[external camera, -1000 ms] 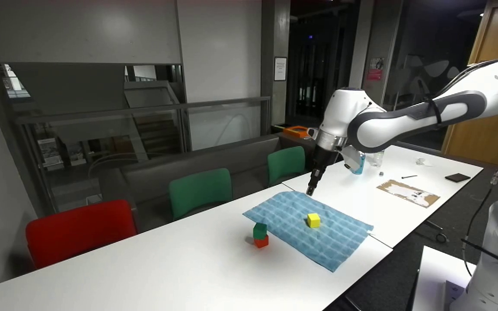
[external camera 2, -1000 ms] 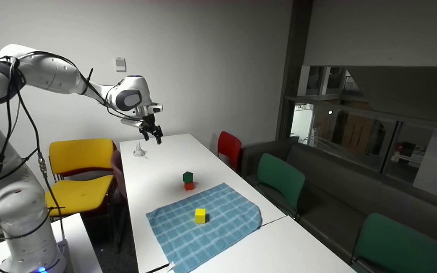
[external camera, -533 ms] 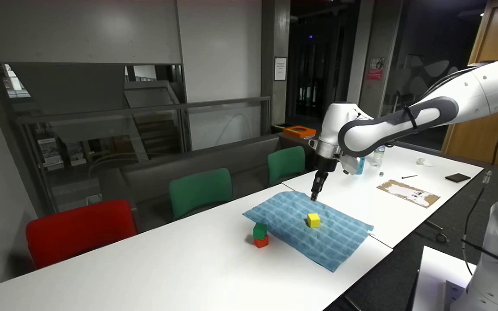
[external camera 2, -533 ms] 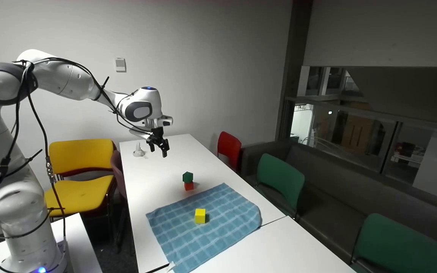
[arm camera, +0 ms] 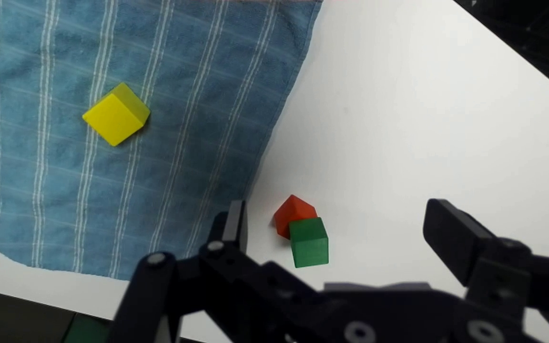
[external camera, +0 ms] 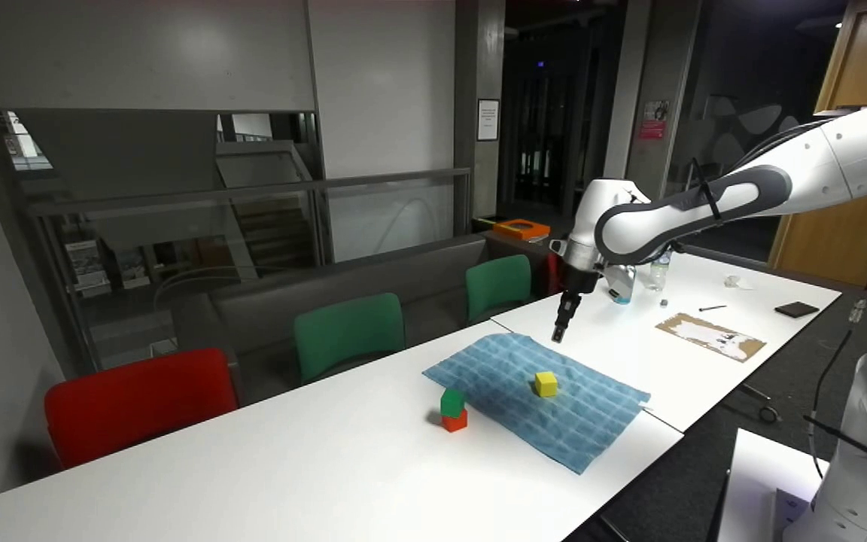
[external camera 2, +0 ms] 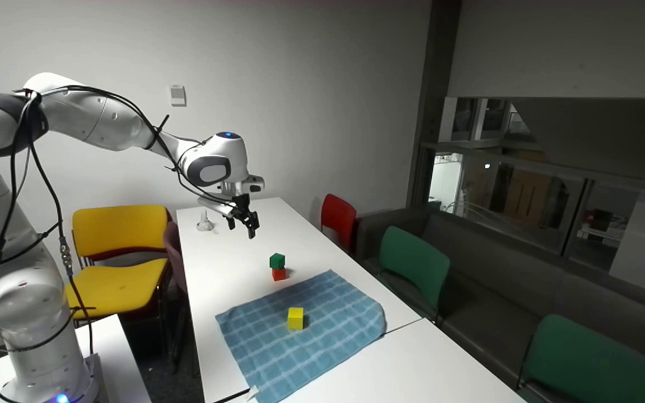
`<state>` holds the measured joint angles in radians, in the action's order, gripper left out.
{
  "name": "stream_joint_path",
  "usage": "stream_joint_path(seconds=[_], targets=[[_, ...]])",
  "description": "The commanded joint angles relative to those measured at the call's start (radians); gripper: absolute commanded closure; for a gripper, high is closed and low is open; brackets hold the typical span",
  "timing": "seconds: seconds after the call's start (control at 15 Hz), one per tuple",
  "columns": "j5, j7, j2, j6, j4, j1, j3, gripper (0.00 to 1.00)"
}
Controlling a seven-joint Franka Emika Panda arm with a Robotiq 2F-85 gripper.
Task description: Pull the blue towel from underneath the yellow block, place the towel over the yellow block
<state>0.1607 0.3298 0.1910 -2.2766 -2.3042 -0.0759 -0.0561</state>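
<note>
The blue towel, with pale stripes, lies spread flat on the white table in both exterior views [external camera: 591, 429] [external camera 2: 322, 350] and fills the left of the wrist view [arm camera: 217, 119]. The yellow block rests on top of it, near its middle, in both exterior views [external camera: 546, 385] [external camera 2: 295, 318] and in the wrist view [arm camera: 116, 116]. My gripper is in the air above the table, apart from towel and block, in both exterior views [external camera: 558, 336] [external camera 2: 242, 229]. In the wrist view [arm camera: 337, 212] its fingers stand wide apart with nothing between them.
A green block [external camera 2: 277, 261] sits on a red block [external camera 2: 279, 274] beside the towel; both show below the gripper in the wrist view. A white object [external camera 2: 205, 221] stands at the table's far end. A can [external camera: 624, 290], a bottle [external camera: 659, 272] and cardboard [external camera: 710, 336] lie beyond the towel.
My gripper has moved lower and, in one exterior view, to the right towards the block stack. The towel and the blocks have not moved.
</note>
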Motion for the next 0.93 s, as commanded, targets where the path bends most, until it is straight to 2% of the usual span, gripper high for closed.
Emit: stream_joint_path(seconds=[0.0,0.4,0.67,0.87], targets=[[0.002,0.001,0.001,0.003,0.001,0.01,0.009,0.0],[0.002,0.008,0.003,0.0,0.0,0.007,0.011,0.0],[0.094,0.073,-0.035,0.003,0.004,0.003,-0.013,0.0],[0.18,0.151,-0.079,0.084,0.004,0.01,-0.026,0.0]])
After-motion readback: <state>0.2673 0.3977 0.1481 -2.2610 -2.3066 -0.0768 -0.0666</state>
